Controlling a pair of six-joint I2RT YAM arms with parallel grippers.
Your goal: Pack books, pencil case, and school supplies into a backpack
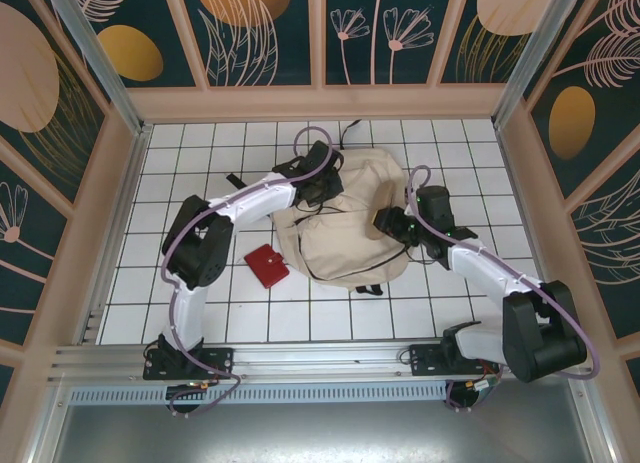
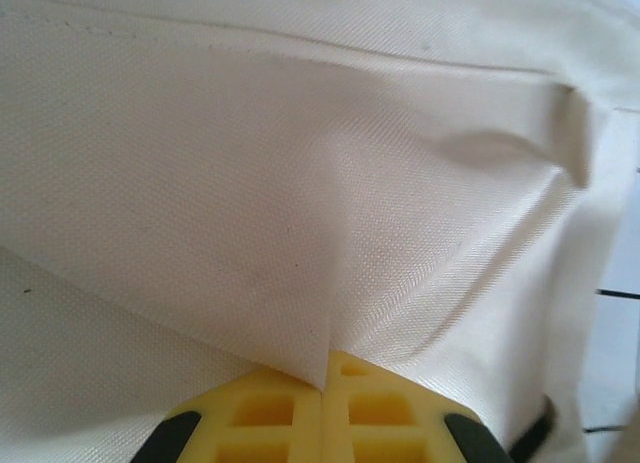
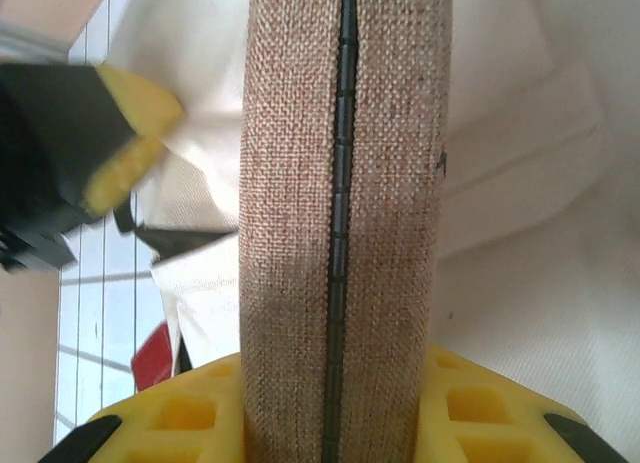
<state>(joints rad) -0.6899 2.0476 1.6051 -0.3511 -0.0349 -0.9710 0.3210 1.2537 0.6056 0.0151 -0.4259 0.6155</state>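
Jaws on one backpack [image 1: 340,251], one pencil case [image 3: 290,233]

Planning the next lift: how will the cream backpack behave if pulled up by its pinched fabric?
Probably floppy: the backpack cloth puckers into a ridge where the left end effector pinches it. Likely only a loose flap rises, not the whole thing, since it lies slumped and creased.

backpack [image 1: 350,245]: on the table [image 1: 170,153], between my two grippers.
my left gripper [image 2: 325,381]: at the backpack's far left edge, a fold of its fabric pinched between my fingers.
pencil case [image 3: 340,213]: clamped in my right gripper [image 3: 340,395], over the backpack's right side.
school supplies [image 1: 266,265]: on the table, left of and nearer than my left gripper, just beside the backpack.
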